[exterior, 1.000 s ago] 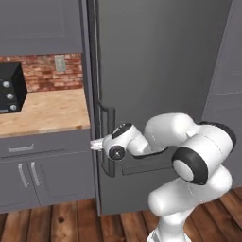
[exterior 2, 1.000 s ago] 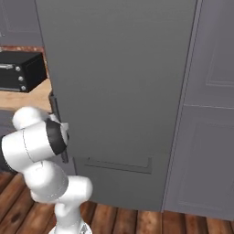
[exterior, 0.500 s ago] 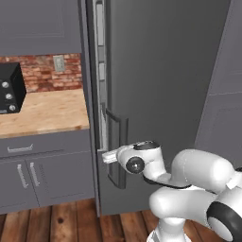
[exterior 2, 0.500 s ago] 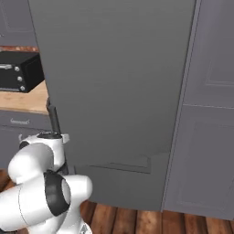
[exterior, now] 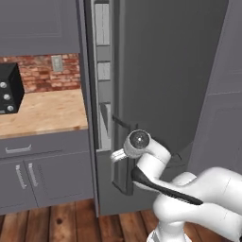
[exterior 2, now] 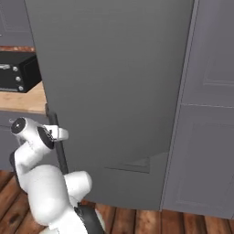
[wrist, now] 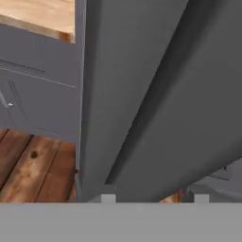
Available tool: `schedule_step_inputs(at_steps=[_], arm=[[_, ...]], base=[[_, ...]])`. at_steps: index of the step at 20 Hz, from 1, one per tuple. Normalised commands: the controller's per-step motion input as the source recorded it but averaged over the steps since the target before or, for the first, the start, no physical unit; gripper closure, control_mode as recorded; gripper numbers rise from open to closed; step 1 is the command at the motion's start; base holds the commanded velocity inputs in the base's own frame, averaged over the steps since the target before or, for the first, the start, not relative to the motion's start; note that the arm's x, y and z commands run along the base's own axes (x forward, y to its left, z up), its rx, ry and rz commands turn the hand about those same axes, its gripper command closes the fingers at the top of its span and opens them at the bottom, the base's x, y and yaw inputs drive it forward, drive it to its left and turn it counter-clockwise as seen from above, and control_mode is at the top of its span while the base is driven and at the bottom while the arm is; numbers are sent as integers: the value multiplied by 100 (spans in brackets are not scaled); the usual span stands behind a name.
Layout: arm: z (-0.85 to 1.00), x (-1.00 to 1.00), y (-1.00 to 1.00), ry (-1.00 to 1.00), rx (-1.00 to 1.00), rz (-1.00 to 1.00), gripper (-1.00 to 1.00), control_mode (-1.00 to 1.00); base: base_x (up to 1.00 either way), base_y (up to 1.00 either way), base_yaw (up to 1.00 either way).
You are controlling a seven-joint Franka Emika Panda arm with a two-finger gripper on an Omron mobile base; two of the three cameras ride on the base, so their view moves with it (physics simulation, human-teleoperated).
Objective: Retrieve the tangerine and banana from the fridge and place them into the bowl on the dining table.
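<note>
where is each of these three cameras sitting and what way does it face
Left base view: behind the arm to its left, facing the fridge door's open edge, the pale shelves and wooden counter; the white arm rises lower right, its gripper by the black handle.
Right base view: behind, to the right, facing the door's outer face; arm lower left.
Hand view: on the hand, looking along the door's lower edge toward the wood floor; finger tips at bottom.
Both base views share fridge, handle, counter, arm.

Fridge (exterior: 170, 71) dark grey, handle (exterior: 124, 156) black, inner shelves (exterior: 103, 71) pale grey. Counter (exterior: 42, 113) light wood; cabinets (exterior: 28, 175) grey. Backsplash (exterior: 35, 73) red brick. Floor (exterior: 56, 222) brown planks.
</note>
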Motion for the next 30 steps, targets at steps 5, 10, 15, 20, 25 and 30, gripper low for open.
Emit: schedule_step_inputs(at_steps=[5,10,15,20,25,30], arm=[[0,-100,0,40,0,5,100,-100],[0,-92,0,33,-3,2,100,-100],[0,-82,-3,22,-4,0,100,-100],[0,-71,-19,13,-4,0,100,-100],[0,-87,-24,0,-1,-6,100,-100],[0,-76,-57,-3,-5,-35,100,-100]], base=[[0,0,0],[0,0,0],[0,0,0],[0,0,0],[0,0,0],[0,0,0]])
